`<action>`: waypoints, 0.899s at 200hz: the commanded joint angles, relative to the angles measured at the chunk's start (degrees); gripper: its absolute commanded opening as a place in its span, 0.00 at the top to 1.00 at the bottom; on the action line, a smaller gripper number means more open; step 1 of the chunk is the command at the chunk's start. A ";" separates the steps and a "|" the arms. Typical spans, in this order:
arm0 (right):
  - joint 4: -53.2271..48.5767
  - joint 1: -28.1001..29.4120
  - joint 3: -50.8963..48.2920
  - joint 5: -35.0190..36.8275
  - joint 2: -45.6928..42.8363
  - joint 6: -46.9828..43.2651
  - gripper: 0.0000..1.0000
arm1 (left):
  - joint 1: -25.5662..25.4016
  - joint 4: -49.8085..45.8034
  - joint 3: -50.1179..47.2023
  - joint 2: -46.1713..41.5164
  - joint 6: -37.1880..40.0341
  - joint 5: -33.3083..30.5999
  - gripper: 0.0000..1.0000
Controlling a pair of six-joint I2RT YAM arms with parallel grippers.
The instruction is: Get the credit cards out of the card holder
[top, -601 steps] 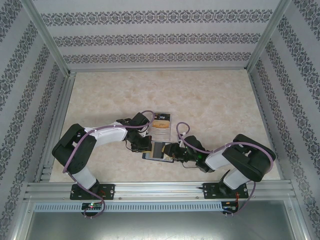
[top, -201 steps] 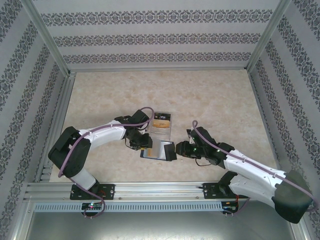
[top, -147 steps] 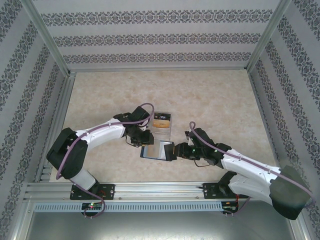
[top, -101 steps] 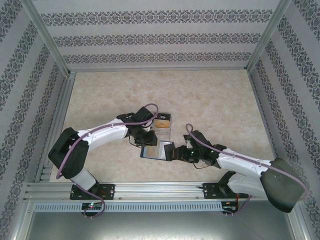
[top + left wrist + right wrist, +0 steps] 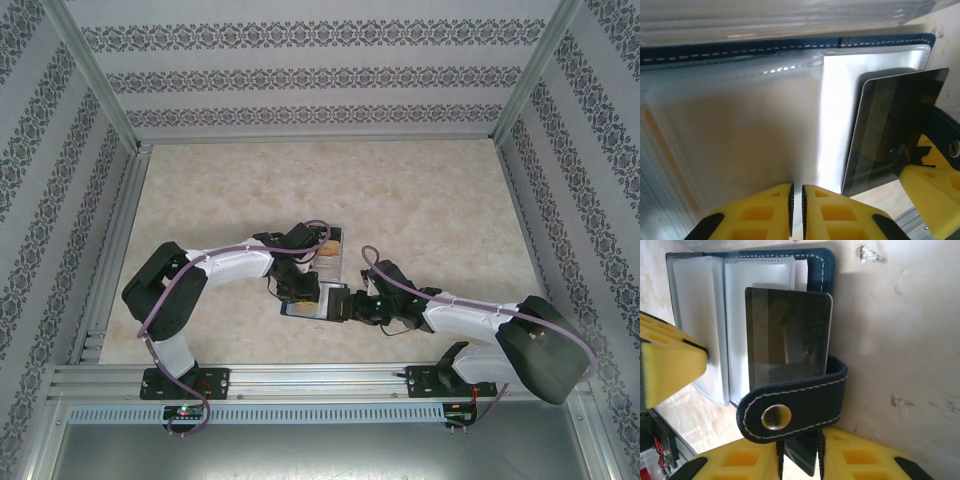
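1. From above, both arms meet toward the near middle of the counter (image 5: 420,200). They reach over the card holder (image 5: 322,300), which lies open just in front of a clear acrylic stand (image 5: 330,243).
2. The right wrist view shows more. The right pincer (image 5: 800,446) is part open around the near edge of a black credit card (image 5: 787,335), and the navy snap tab (image 5: 790,412) crosses over the card.
3. In the left wrist view, the left pincer (image 5: 796,190) is closed to a hairline on the edge of a clear sleeve (image 5: 740,135).
4. The card holder is navy with white stitching and pale sleeves. The credit card sticks partway out, slightly skewed.
5. Bare counter lies beside the card's free end, and the stand crowds the far side.
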 commanded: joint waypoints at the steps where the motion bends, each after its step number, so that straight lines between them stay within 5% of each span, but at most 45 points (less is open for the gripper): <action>1: 2.56 -0.02 -1.22 -0.83 0.31 0.79 0.74 | -0.98 -0.13 -0.07 0.92 1.30 0.19 0.85; 23: 2.72 -0.10 -2.10 -0.66 0.19 1.05 0.80 | -1.24 -0.02 -0.26 1.02 1.21 0.09 0.85; 180: 2.85 -0.24 -3.41 1.12 -2.35 2.35 0.76 | -3.04 -0.66 4.17 -0.55 2.43 1.08 0.89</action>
